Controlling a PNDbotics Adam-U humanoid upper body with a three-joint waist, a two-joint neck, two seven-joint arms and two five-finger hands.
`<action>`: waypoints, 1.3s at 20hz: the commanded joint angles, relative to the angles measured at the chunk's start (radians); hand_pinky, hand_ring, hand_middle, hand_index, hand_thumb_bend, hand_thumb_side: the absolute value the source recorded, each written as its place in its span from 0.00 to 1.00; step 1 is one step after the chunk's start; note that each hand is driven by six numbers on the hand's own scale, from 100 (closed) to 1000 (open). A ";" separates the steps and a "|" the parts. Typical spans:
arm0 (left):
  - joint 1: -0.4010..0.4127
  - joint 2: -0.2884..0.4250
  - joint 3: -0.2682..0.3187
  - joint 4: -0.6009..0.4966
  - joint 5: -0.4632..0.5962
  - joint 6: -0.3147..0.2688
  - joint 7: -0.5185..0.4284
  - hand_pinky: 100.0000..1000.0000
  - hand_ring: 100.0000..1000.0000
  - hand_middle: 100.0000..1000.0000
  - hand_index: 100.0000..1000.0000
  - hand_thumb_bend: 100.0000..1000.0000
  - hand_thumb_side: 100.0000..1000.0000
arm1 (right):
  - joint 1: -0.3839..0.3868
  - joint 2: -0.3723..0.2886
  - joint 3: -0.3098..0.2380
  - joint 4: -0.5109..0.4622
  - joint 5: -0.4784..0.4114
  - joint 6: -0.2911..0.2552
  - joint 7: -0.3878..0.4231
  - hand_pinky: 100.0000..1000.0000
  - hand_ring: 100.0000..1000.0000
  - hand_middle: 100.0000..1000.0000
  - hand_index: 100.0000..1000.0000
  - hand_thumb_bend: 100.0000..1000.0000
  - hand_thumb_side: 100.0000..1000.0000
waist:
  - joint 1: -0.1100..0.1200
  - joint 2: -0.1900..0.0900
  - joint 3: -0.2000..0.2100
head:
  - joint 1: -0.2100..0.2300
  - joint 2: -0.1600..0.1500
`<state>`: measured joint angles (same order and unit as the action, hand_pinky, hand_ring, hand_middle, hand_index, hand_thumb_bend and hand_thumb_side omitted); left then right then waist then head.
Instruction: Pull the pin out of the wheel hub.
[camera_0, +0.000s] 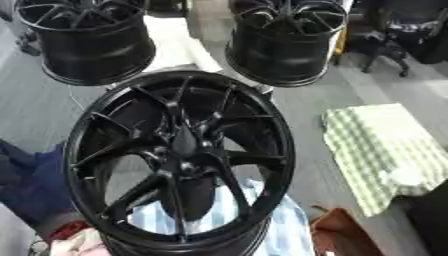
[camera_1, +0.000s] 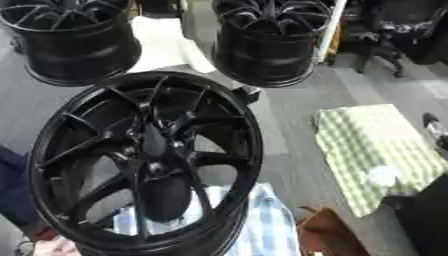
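Note:
A large black multi-spoke wheel (camera_0: 179, 160) stands tilted in the foreground, its face turned up toward me. Its hub (camera_0: 184, 146) sits at the centre where the spokes meet. I cannot make out a pin among the dark hub parts. A dark shape fills the lower right corner, well apart from the wheel. My left hand shows in no view.
Two more black wheels (camera_0: 87, 40) (camera_0: 284, 40) stand behind. A blue-and-white striped cloth (camera_1: 262, 220) lies under the front wheel. A green checked cloth (camera_0: 385, 150) with a small white thing (camera_1: 382, 175) lies right. A blue sleeve (camera_0: 31, 185) borders the wheel's left rim. A brown bag (camera_0: 341, 235) sits at the bottom.

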<state>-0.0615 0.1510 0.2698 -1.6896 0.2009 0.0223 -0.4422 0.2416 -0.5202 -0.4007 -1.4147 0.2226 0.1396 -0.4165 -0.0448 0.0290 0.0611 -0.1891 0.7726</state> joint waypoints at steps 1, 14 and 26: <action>-0.003 0.021 0.006 -0.014 -0.001 -0.004 0.001 0.65 1.00 0.61 0.79 0.00 0.84 | -0.006 0.076 -0.001 0.024 -0.100 -0.038 -0.180 0.76 0.75 0.85 0.92 0.31 0.64 | 0.002 -0.009 -0.002 | -0.008 -0.003; -0.006 0.013 -0.002 -0.011 0.005 -0.005 -0.011 0.65 1.00 0.61 0.78 0.00 0.84 | -0.141 0.252 0.268 -0.208 -0.215 -0.257 -0.146 0.69 0.61 0.62 0.85 0.11 0.55 | 0.012 -0.011 0.004 | -0.016 -0.003; -0.010 0.007 -0.011 -0.009 0.008 -0.002 -0.022 0.65 1.00 0.61 0.78 0.00 0.84 | -0.214 0.313 0.425 -0.182 -0.239 -0.294 0.047 0.69 0.60 0.61 0.85 0.09 0.53 | 0.016 -0.013 0.012 | -0.005 -0.003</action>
<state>-0.0618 0.1498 0.2623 -1.6883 0.2028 0.0222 -0.4610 0.0361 -0.1974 0.0220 -1.5893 -0.0090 -0.1495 -0.3791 -0.0307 0.0233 0.0745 -0.1955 0.7726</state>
